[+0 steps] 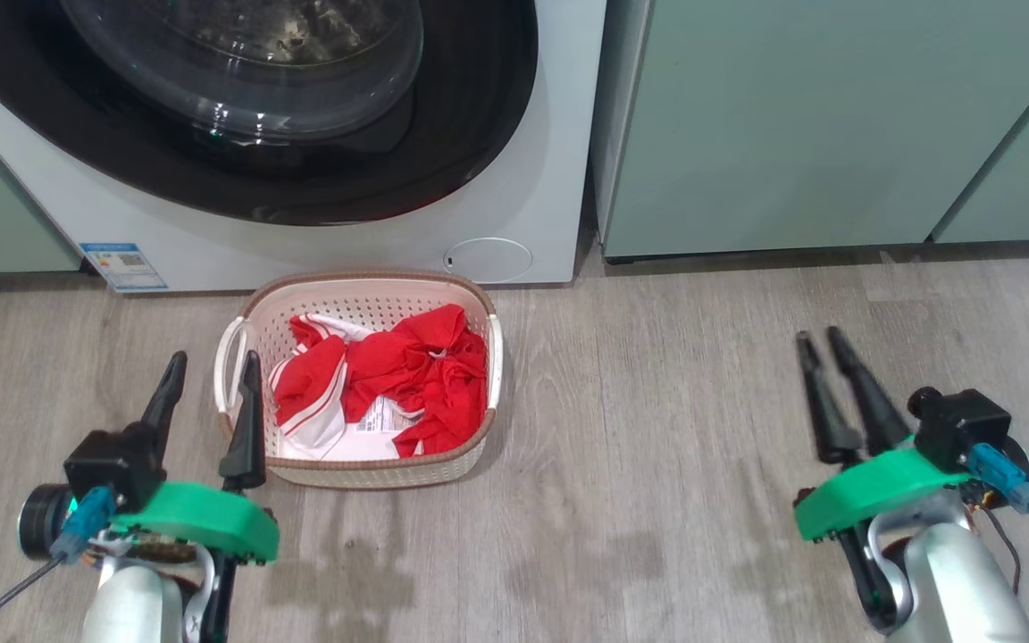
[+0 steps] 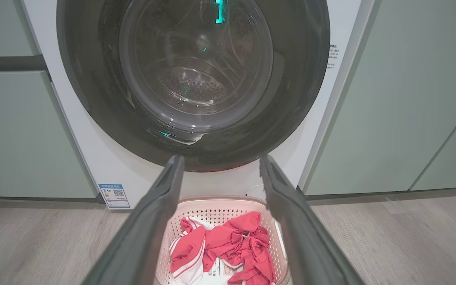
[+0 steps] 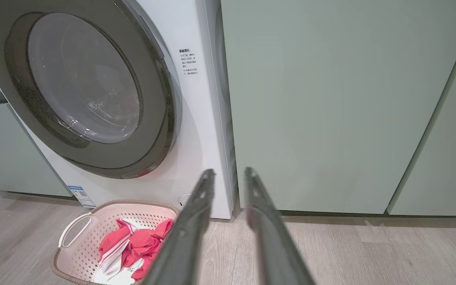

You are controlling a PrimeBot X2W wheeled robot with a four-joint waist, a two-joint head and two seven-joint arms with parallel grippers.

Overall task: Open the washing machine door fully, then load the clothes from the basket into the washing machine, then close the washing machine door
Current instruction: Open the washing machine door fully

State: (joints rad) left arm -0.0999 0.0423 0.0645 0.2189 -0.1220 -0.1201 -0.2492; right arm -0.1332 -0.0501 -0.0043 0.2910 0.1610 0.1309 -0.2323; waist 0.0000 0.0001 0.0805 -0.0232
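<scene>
Loosely crumpled red clothes (image 1: pixel 425 375) lie in the perforated cream basket (image 1: pixel 372 305)

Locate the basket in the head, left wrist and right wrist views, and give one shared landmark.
Head view: basket lower centre, a little left of middle, just before the washing machine.
Left wrist view: basket at bottom centre, cut off by the bottom edge.
Right wrist view: basket in the bottom left corner.
Shared landmark: blue sticker low on the washing machine's front, near the basket's far left corner.
</scene>
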